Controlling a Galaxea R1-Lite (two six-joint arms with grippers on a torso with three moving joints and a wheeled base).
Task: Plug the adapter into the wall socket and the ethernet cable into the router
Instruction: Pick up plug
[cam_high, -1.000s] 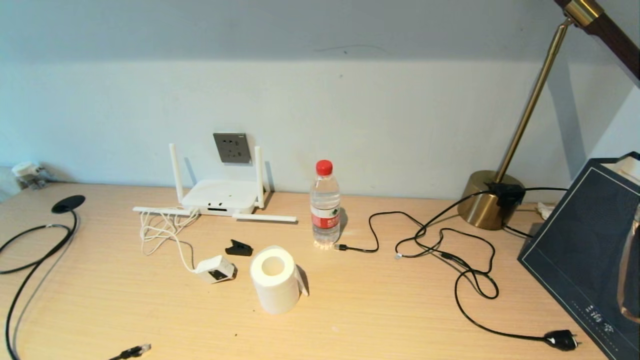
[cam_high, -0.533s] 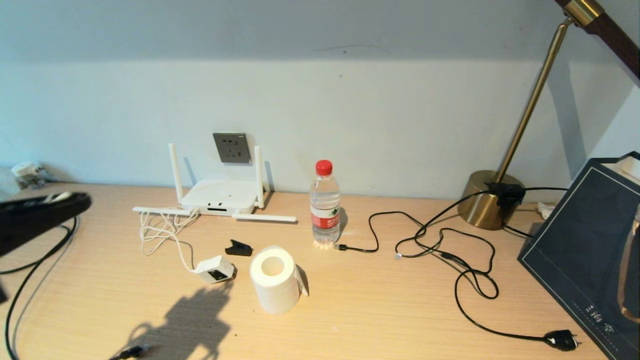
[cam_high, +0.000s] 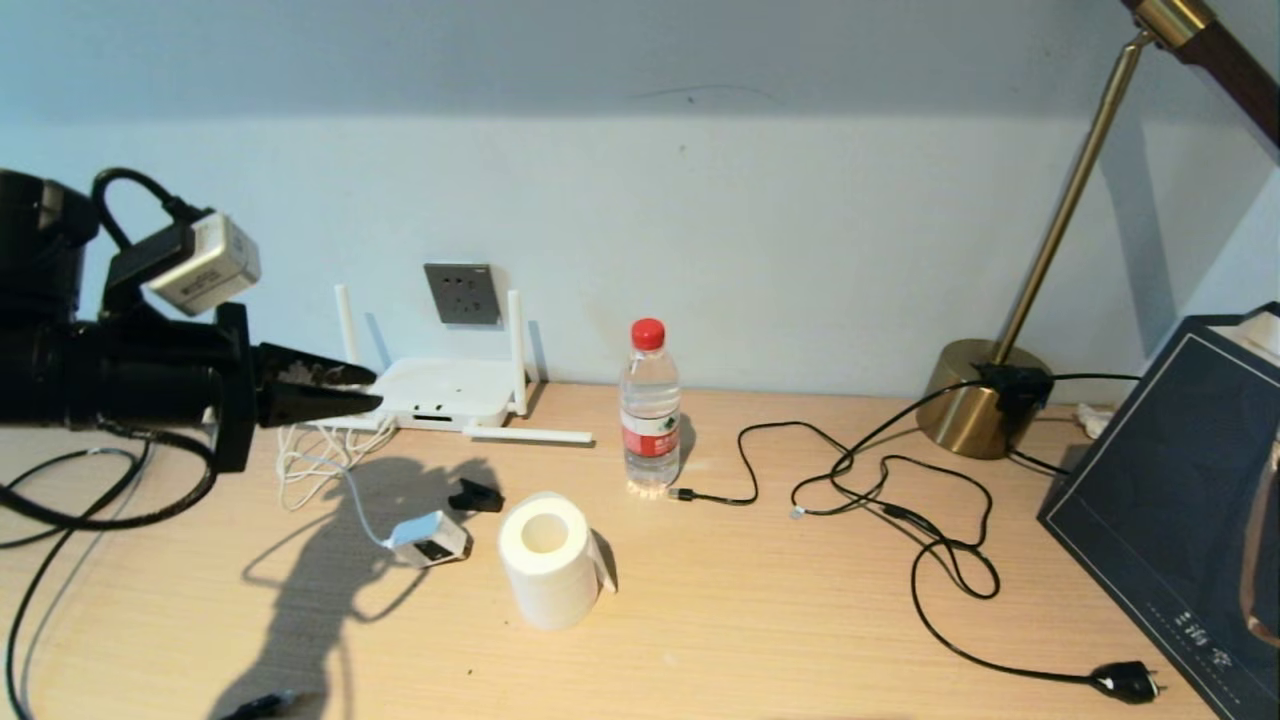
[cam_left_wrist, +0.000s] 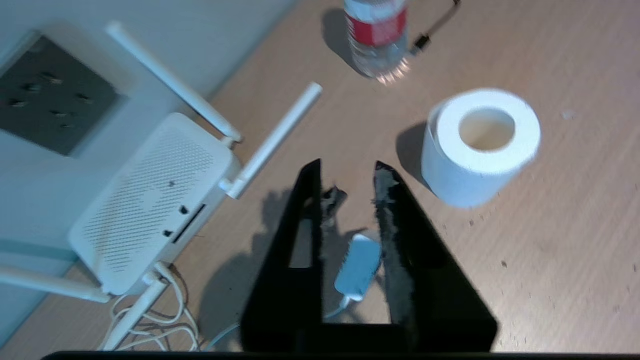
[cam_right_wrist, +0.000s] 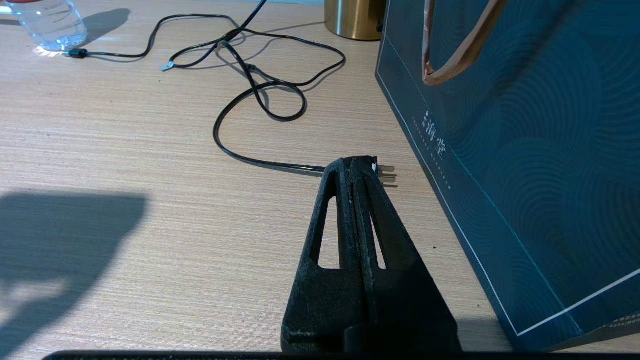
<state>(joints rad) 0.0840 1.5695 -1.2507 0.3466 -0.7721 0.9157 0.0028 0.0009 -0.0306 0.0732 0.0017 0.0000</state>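
Observation:
The white adapter (cam_high: 430, 538) lies on the desk on its thin white cord, in the arm's shadow. My left gripper (cam_high: 372, 390) hangs open above the desk in front of the router (cam_high: 440, 392). In the left wrist view the adapter (cam_left_wrist: 357, 267) shows on the desk below, between the open fingers of the left gripper (cam_left_wrist: 347, 165). The grey wall socket (cam_high: 462, 293) is on the wall behind the router. The ethernet cable's connector (cam_high: 265, 706) lies at the desk's front edge, shaded. The right gripper (cam_right_wrist: 356, 161) is shut and low over the desk.
A toilet roll (cam_high: 548, 560) stands right of the adapter, with a small black clip (cam_high: 477, 495) behind it and a water bottle (cam_high: 650, 408) further back. A thin black cord ends in a black plug (cam_right_wrist: 385, 175) by the right gripper's tip. A dark bag (cam_high: 1180, 500) and a brass lamp base (cam_high: 975, 400) stand on the right.
My left arm has come in from the left edge and moved right toward the router. Its shadow now covers the adapter and the ethernet connector.

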